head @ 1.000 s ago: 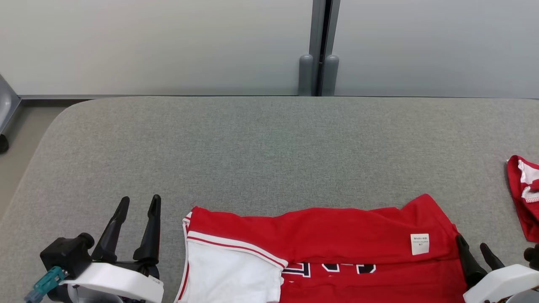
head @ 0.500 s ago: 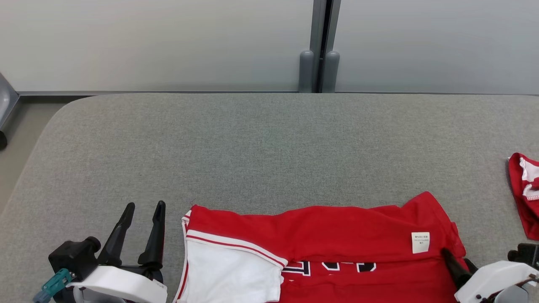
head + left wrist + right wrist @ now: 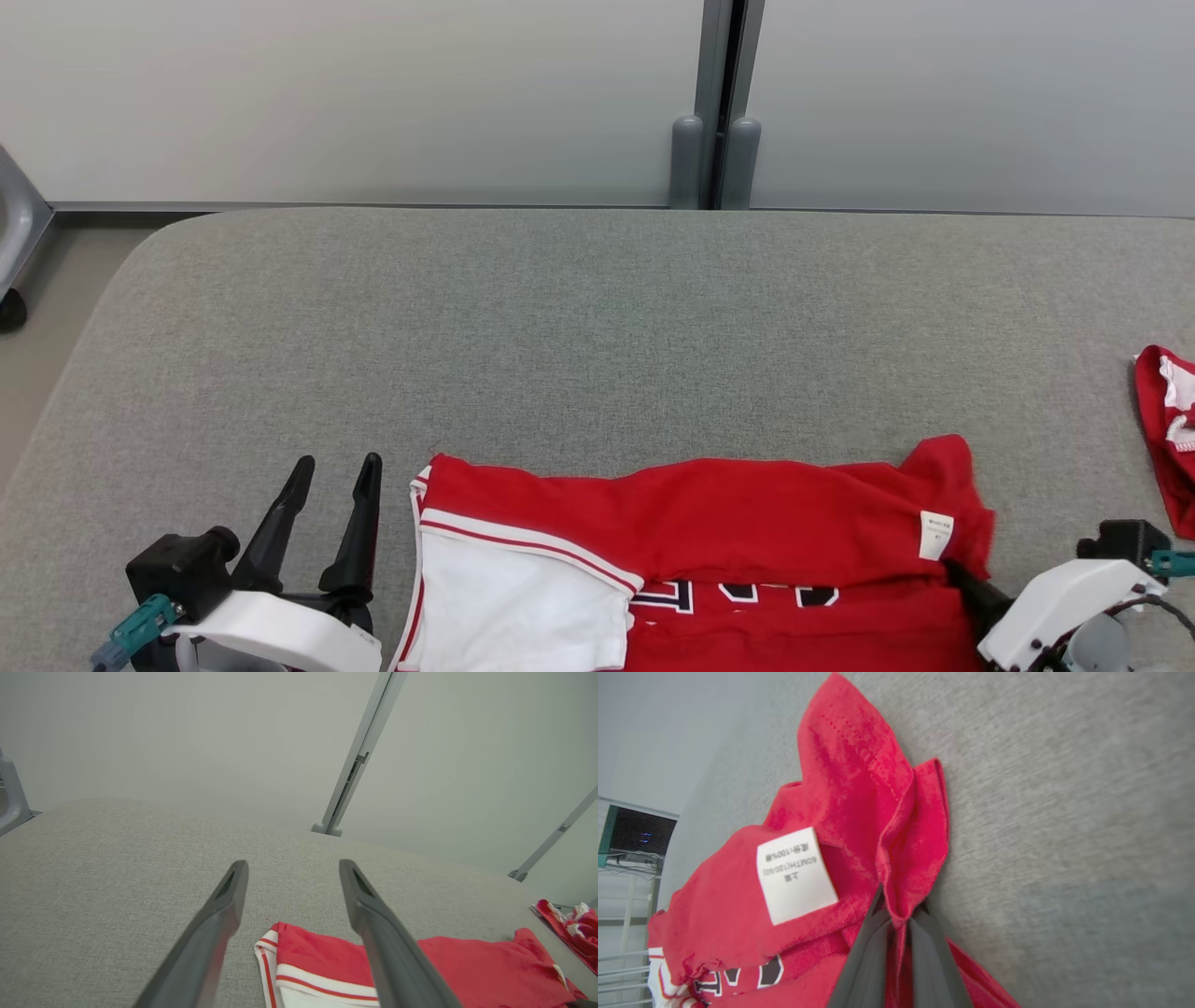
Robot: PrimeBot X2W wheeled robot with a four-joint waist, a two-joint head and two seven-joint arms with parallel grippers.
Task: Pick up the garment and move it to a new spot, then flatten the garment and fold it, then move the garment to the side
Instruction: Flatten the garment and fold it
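The red jersey (image 3: pixel 747 523) lies on the grey padded table (image 3: pixel 597 327) along the bottom edge of the head view, partly cut off by it. Its long axis runs left to right. The end with the white panel (image 3: pixel 523 607) and striped trim points to the lower left, and the end with the care label (image 3: pixel 935 535) points to the lower right; which end is the collar cannot be told. At the lower right, the right gripper (image 3: pixel 899 914) has its fingers closed narrowly on a bunched fold of the jersey's edge just beside the label. The cloth puckers upward there, likely so the jersey can be dragged to the right. At the lower left, the left gripper (image 3: pixel 338 462) hangs just beside the trimmed end, fingers spread wide and holding nothing, staying idle above the table. A second red garment (image 3: pixel 1167 420) sits well apart at the right edge.
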